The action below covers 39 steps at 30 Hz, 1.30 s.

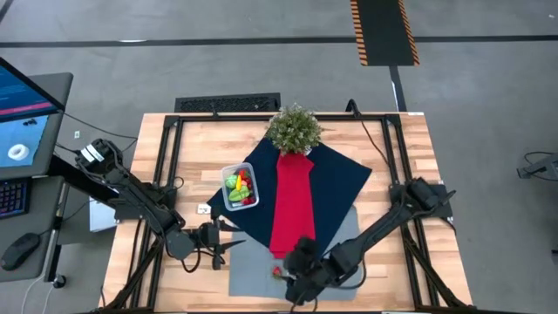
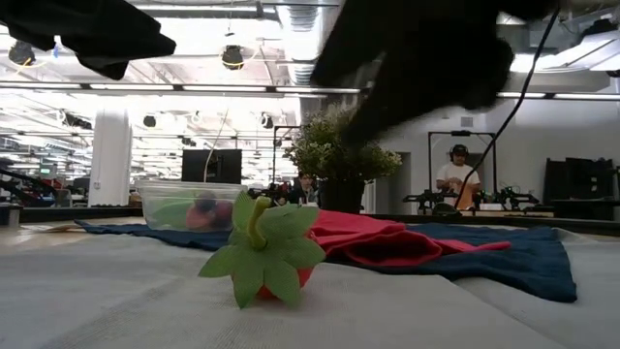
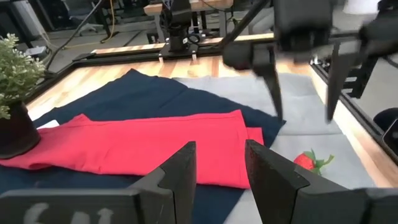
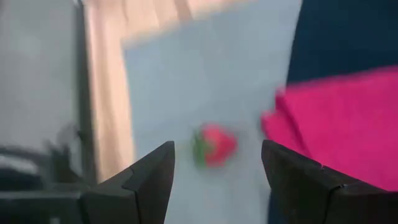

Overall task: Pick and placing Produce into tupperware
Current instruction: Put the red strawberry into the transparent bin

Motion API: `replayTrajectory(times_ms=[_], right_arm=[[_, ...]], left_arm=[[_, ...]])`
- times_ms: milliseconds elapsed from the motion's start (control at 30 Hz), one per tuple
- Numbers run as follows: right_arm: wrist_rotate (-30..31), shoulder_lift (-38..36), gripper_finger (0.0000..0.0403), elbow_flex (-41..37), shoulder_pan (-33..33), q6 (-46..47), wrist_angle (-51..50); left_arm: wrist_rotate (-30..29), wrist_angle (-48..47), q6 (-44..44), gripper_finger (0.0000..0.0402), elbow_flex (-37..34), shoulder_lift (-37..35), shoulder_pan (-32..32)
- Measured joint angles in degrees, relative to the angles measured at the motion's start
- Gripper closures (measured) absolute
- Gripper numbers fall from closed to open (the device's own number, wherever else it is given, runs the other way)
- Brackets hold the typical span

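Lying across the dark blue cloth [image 1: 336,187], the red cloth strip [image 1: 292,205] runs lengthwise from the potted plant [image 1: 295,129] toward the table's near edge. Tupperware [image 1: 238,187] sits beside it, produce inside. Right gripper [image 1: 292,277], jaws wide, hovers over a strawberry [image 4: 214,145] on grey mat [image 1: 253,270], empty. Strawberry's leafy cap faces the low camera. Left gripper [image 1: 228,246] gapes empty nearby. No legible writing.

Legible markings: none found.
No text, label, brand, number or sign can be read on any surface in the four views; the monitor [image 1: 22,113] beside the table shows only blue graphics, too small to read.
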Motion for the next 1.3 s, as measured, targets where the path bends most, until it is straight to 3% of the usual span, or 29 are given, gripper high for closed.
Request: replayTrajectory(times_ms=[200,600,933,1300], right_arm=[[-1.4,6.3,0.0149,7.6,0.5,0.9,-4.8],[-2.1,17.1,0.0238,22.3,3.4,-0.8,-15.0],[-2.0,17.4,0.0282,23.1,2.5,-3.5,-16.5],[-2.1,17.4,0.0285,23.1,1.0,-4.8,-16.5]], left_arm=[[0.0,1.7,-0.4,0.0274,0.0,0.0,-0.3],[0.0,3.0,-0.9,0.0274,0.0,0.5,-0.7],[0.0,3.2,-0.9,0.0274,0.0,0.5,-0.7],[0.0,3.0,-0.9,0.0274,0.0,0.5,-0.7]])
